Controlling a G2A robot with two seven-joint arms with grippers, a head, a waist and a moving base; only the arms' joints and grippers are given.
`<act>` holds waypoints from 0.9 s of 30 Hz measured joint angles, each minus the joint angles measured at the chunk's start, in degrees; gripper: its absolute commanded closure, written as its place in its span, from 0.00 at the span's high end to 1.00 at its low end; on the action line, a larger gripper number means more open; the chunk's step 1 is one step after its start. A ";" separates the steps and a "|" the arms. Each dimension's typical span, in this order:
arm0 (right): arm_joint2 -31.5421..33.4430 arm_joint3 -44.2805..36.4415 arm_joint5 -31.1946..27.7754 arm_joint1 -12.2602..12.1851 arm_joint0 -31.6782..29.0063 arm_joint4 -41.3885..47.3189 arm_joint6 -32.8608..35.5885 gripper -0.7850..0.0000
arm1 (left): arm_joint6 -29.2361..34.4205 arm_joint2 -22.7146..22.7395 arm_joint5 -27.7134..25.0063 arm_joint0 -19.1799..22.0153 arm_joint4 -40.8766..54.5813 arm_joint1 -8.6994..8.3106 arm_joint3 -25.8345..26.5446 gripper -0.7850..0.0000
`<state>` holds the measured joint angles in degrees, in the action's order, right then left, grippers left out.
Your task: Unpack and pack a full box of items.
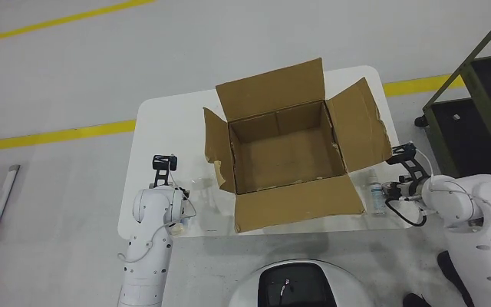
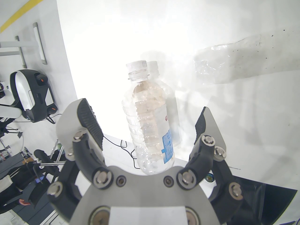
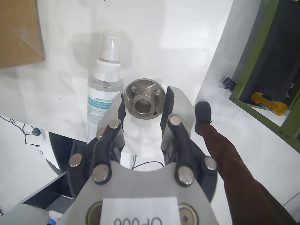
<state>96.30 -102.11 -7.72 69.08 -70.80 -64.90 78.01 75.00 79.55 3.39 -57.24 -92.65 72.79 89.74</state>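
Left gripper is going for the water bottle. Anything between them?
Nothing visible. In the left wrist view the bottle sits straight ahead of the left gripper, framed by its open fingers, with bare table around it. A clear plastic scrap lies farther off to one side, not in the path.

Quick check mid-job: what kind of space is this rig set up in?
Probably an industrial hall or robotics test floor: yellow lane lines painted on a bare grey floor, a green wheeled metal cart beside the white table, and a cardboard box laid open for packing.
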 measured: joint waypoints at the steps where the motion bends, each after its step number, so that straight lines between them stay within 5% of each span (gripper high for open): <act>1: 0.41 -0.34 0.12 -0.06 0.06 0.59 -0.25 0.49 | 0.00 0.00 0.00 0.00 0.00 0.00 0.00 1.00; 4: 2.94 -2.18 1.70 -0.22 0.35 4.21 -1.83 0.44 | 0.00 0.00 0.00 0.00 0.00 0.00 0.00 1.00; 7: 7.27 -4.69 3.40 -0.35 0.40 9.45 -6.99 0.00 | 0.00 0.00 0.00 0.00 0.00 0.00 0.00 1.00; 12: 13.35 -7.90 3.66 -0.11 -0.79 18.85 -24.32 0.00 | 0.00 0.00 0.00 0.00 0.00 0.00 0.00 1.00; 16: 14.44 -11.47 4.99 0.02 -1.63 17.42 -36.26 0.00 | 0.00 0.00 0.00 0.00 0.00 0.00 0.00 1.00; 27: 1.74 -16.65 5.71 0.30 0.49 2.43 -53.79 0.00 | 0.00 0.00 0.00 0.00 0.00 0.00 0.00 1.00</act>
<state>98.04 -118.77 -2.01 69.38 -70.31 -62.47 24.22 75.00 79.55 3.39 -57.24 -92.65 72.79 89.74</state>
